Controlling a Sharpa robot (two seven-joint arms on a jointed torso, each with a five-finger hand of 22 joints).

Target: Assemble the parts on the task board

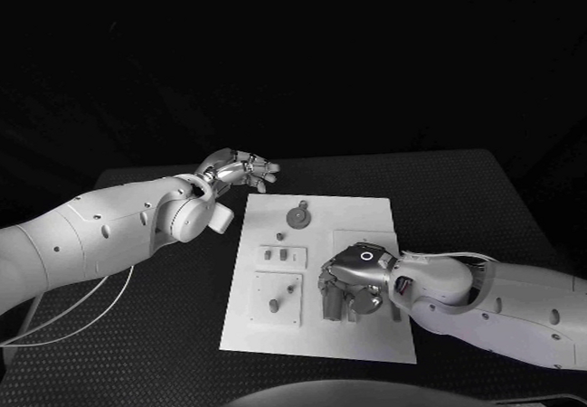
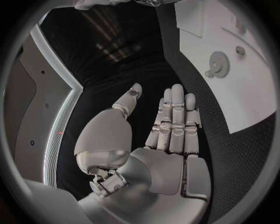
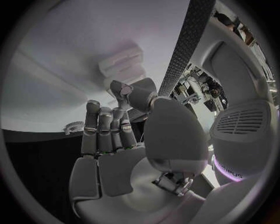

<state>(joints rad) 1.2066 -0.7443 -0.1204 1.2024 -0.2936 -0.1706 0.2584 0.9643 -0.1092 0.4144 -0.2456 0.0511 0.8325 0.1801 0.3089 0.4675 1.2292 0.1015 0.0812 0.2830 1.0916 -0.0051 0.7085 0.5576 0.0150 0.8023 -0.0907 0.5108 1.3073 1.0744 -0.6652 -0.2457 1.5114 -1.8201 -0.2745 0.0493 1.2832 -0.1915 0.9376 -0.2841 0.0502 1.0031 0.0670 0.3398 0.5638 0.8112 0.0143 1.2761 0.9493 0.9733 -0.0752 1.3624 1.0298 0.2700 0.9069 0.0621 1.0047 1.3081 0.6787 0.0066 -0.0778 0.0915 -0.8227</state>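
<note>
The white task board lies in the middle of the table. A grey gear sits near its far end, with a small round piece beside it. Short pegs and another peg stand along its left side. My right hand hovers low over the board's right middle, fingers pointing down at it, a grey cylinder held in them. In the right wrist view its fingers are stretched out, with raised blocks beyond them. My left hand hangs off the board's far left corner, fingers straight and empty.
The black table surrounds the board on all sides. The left wrist view shows the gear and the board to one side of the hand. A white cable trails from my left arm over the table's left part.
</note>
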